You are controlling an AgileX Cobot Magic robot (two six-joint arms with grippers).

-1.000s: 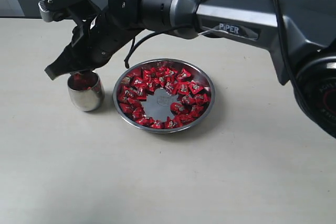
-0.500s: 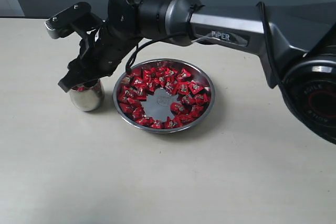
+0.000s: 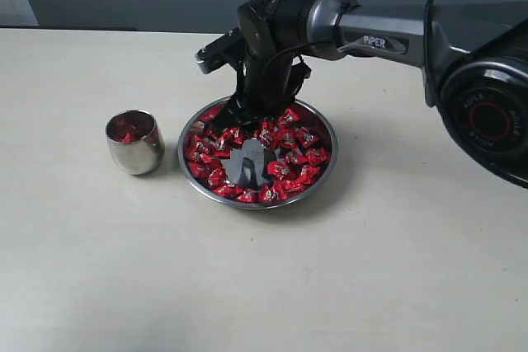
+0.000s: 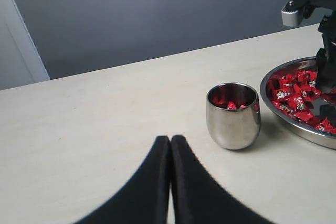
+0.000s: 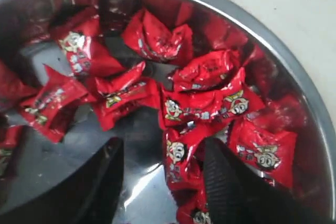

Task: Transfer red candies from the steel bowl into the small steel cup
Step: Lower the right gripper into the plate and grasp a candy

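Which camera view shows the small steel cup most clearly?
The left wrist view: the small steel cup appears whole, near and large, with red candies inside. The exterior view shows it smaller, beside the steel bowl. The right wrist view shows only the bowl, not the cup.

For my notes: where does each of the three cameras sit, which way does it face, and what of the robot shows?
Exterior: off the arms, raised over the table, looking down on the steel bowl and small steel cup; shows the right arm dipped into the bowl.
Left wrist: low over the table, looking level at the cup; its shut left fingers in front.
Right wrist: close above the bowl, looking down on the red candies; its open right fingers show.
Shared: exterior and left wrist both show cup and bowl.
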